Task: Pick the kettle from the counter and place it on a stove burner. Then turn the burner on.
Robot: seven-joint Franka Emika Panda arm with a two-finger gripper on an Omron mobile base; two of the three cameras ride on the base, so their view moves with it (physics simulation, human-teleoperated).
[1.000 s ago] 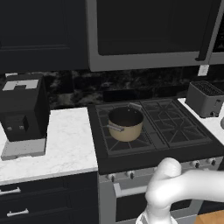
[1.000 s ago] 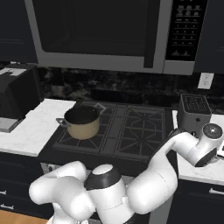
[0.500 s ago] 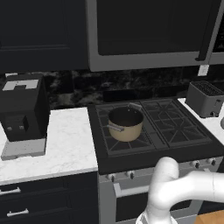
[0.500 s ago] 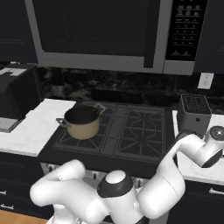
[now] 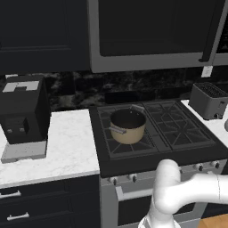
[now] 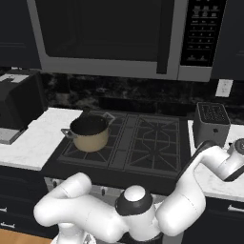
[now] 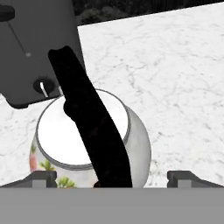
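Your pincer (image 7: pixel 112 176) hung spread astride the kettle (image 7: pixel 87 140) on the worktop (image 7: pixel 175 78); you needed to centre on its handle (image 7: pixel 89 127) before closing.

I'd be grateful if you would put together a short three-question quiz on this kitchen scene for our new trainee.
1. True or false: the kettle already stands on a stove burner.
2. What sits on the front left burner?
A. the toaster
B. the pot
C. the kettle
3. In the hand view, what runs up between the two fingertips of the gripper?

Key:
1. False. It stands on the white counter, beside the toaster.
2. B, the pot.
3. The kettle's black handle, with the fingertips apart on either side of it.
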